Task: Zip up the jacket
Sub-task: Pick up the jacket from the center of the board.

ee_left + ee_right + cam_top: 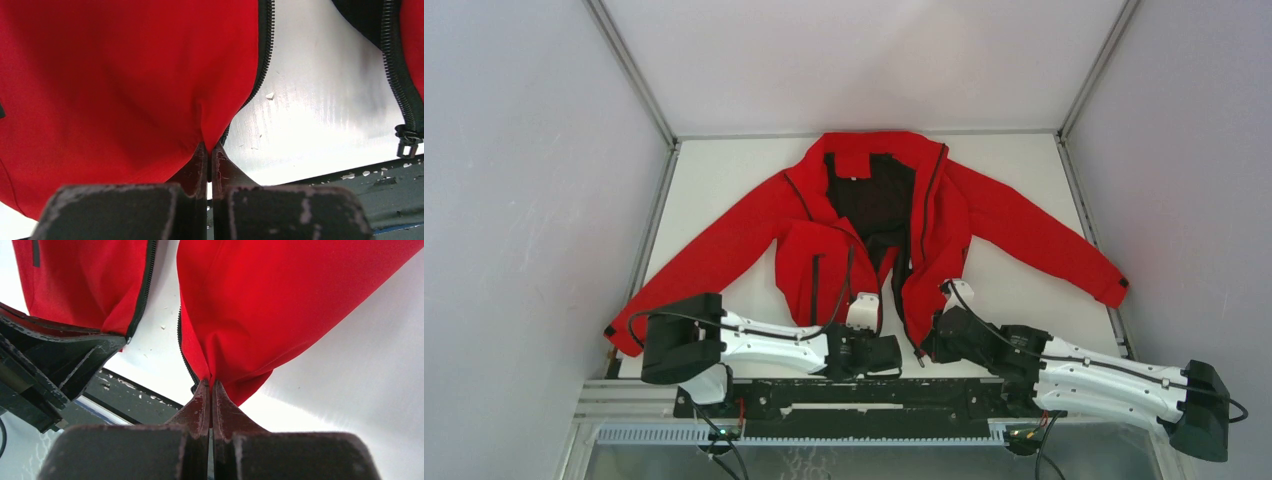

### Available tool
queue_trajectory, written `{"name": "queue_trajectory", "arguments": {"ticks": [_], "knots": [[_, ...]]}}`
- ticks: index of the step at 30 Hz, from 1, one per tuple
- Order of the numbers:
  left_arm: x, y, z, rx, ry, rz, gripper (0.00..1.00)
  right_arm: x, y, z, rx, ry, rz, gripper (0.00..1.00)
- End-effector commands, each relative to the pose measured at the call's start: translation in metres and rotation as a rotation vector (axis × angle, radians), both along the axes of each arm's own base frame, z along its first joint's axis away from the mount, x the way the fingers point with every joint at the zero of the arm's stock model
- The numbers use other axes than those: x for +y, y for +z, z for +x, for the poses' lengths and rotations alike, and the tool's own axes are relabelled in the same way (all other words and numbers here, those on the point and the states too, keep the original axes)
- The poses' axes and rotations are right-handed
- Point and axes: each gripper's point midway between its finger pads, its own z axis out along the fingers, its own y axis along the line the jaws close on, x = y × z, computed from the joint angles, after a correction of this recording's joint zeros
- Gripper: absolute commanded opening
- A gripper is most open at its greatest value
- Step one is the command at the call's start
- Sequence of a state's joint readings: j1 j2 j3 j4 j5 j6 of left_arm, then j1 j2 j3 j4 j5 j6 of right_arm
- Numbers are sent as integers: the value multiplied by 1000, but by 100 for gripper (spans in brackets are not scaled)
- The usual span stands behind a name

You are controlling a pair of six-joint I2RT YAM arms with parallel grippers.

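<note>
While lying unzipped on the white table, pinched at the red jacket's two bottom front corners by tightly closed left gripper and right gripper.

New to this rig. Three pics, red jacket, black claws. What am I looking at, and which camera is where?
Two robot arms are bolted at the near edge of a white table. The wide picture is from a fixed camera above and behind them; each close-up is from a camera on one wrist. A red jacket lies spread out, front open and unzipped. The left gripper is shut on the bottom corner of one front panel, the right gripper on the other's. The zipper slider sits low on the far panel in the left wrist view.
</note>
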State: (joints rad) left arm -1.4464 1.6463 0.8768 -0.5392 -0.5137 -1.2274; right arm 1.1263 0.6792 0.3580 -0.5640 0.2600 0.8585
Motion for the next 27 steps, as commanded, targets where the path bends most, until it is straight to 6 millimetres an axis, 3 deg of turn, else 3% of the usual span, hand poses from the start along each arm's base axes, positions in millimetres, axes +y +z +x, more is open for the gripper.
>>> {"name": "queue_trajectory", "arguments": {"ticks": [1,10,20,27], "knots": [[-14,-16,-28,96,-73,-83,0,19,13,0,-10,23,93,0],[-26,55,-12,-100,-78,-382,0,44,44,-6,-65,121,298,0],[5,126,17,-319,11,-684,0,66,98,-19,-183,284,567,0],[23,164,28,-449,18,-835,0,75,138,-18,-358,353,737,0]]}}
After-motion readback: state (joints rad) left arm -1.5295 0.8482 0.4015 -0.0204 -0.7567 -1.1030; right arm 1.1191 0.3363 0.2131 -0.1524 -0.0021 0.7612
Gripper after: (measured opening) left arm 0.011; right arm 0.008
